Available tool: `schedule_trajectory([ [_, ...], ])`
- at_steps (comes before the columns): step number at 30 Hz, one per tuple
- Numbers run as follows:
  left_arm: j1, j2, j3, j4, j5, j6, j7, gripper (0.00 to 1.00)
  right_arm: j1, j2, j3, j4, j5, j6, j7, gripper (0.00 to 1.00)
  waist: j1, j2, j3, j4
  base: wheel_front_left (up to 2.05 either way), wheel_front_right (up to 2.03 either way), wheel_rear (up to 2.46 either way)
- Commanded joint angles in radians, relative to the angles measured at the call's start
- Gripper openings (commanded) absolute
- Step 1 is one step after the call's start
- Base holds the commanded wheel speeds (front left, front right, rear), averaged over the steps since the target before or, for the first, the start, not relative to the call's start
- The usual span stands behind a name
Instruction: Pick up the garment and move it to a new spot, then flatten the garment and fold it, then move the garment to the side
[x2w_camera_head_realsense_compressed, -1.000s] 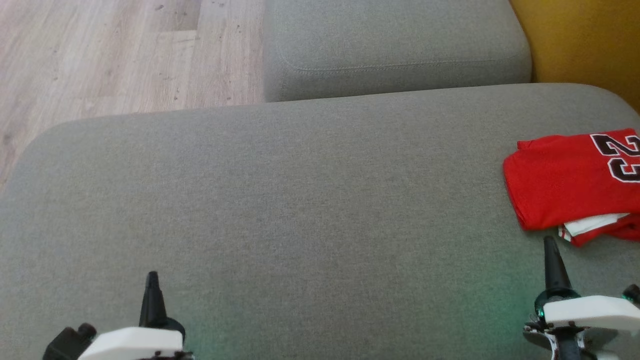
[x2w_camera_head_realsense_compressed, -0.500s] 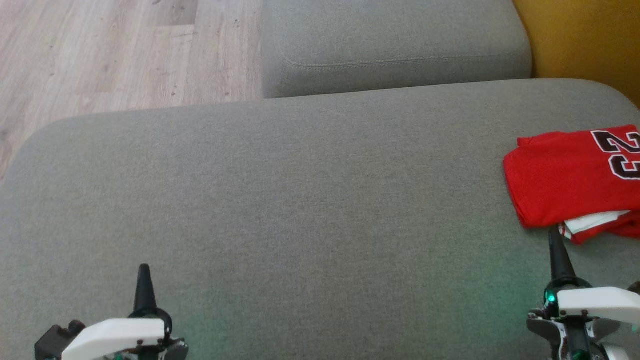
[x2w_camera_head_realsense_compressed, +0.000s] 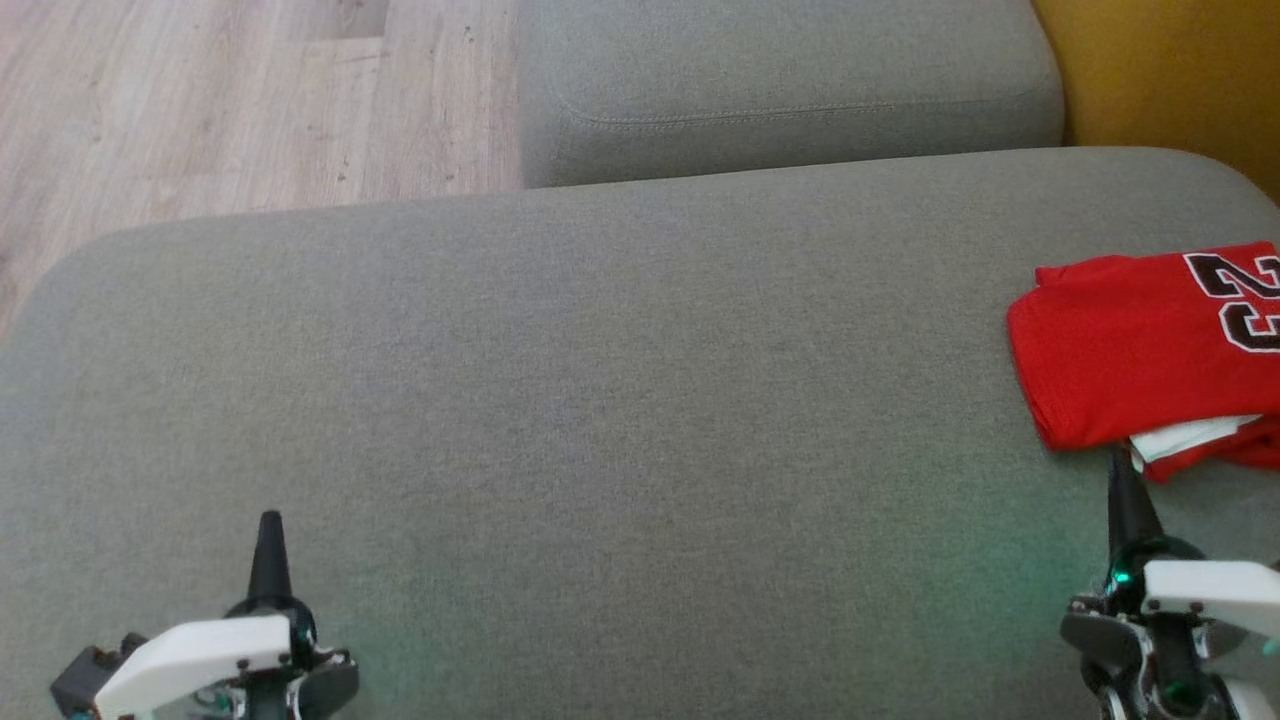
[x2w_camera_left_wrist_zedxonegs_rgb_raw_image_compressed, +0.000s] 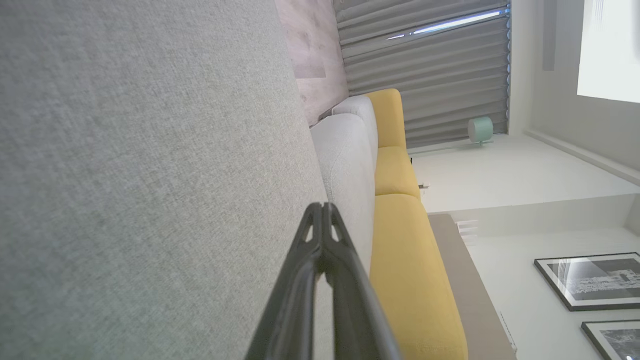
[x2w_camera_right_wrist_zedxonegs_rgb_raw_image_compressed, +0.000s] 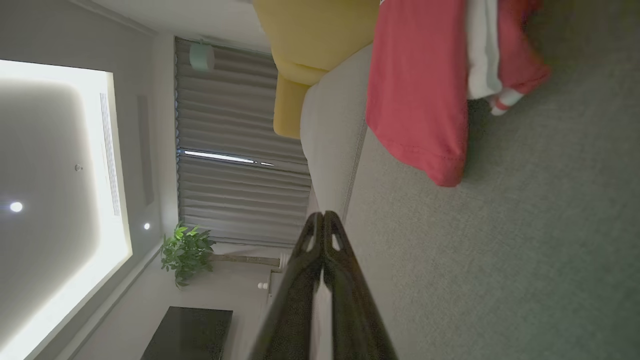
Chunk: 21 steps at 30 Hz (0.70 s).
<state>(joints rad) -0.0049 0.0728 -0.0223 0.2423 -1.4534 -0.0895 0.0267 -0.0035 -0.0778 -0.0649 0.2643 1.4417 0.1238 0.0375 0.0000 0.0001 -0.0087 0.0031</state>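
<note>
- The left gripper (x2w_camera_head_realsense_compressed: 268, 528) is sitting at the lower left of the head view, over the big grey cushion (x2w_camera_head_realsense_compressed: 600, 400). Its two dark fingers are pressed together into one point and are pinching nothing.
- The left wrist view is showing those fingers meeting at their tips, with bare grey cloth beside them.
- The red shirt (x2w_camera_head_realsense_compressed: 1120, 350) is lying folded at the right edge of the head view, on the grey cushion. Black and white numbers are showing on top, and a bit of white is peeking out at its lower edge.
- The right gripper (x2w_camera_head_realsense_compressed: 1122, 470) is sitting at the lower right, its tip just below the shirt. Its fingers are pressed together too, holding nothing.
- The right wrist view is showing grey cloth between the tips and the shirt's hem, so they are apart.
- A second grey cushion (x2w_camera_head_realsense_compressed: 780, 90) is lying at the top middle, a wood floor (x2w_camera_head_realsense_compressed: 200, 100) at the upper left, and a yellow cushion (x2w_camera_head_realsense_compressed: 1160, 70) at the upper right.
- The left wrist view is showing grey curtains (x2w_camera_left_wrist_zedxonegs_rgb_raw_image_compressed: 425, 65) and framed pictures (x2w_camera_left_wrist_zedxonegs_rgb_raw_image_compressed: 595, 280).
- The right wrist view is showing a green plant (x2w_camera_right_wrist_zedxonegs_rgb_raw_image_compressed: 185, 252) and a glowing ceiling light (x2w_camera_right_wrist_zedxonegs_rgb_raw_image_compressed: 55, 175).
</note>
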Motion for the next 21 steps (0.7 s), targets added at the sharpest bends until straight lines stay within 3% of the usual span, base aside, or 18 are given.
schedule_trajectory([
  [1, -0.062, 0.010, 0.048, -0.022, -0.038, -0.012, 0.011, 0.00, -0.068, -0.003, 0.010, -0.031, 0.041, 0.006, 0.010, 0.00, 0.0000, -0.0001, 0.002, 0.000, 0.00, 0.00, 0.00],
  [15, -0.098, 0.008, 0.092, 0.000, -0.185, -0.040, 0.051, 0.00, -0.100, 0.005, -0.017, -0.022, 0.187, 0.007, 0.049, 0.00, 0.0000, -0.0001, 0.012, -0.003, 0.00, 0.00, 0.00],
  [21, -0.100, 0.006, 0.097, 0.001, -0.188, -0.041, 0.055, 0.00, -0.102, 0.006, -0.020, -0.021, 0.191, 0.007, 0.052, 0.00, 0.0000, -0.0001, 0.012, -0.003, 0.00, 0.00, 0.00],
])
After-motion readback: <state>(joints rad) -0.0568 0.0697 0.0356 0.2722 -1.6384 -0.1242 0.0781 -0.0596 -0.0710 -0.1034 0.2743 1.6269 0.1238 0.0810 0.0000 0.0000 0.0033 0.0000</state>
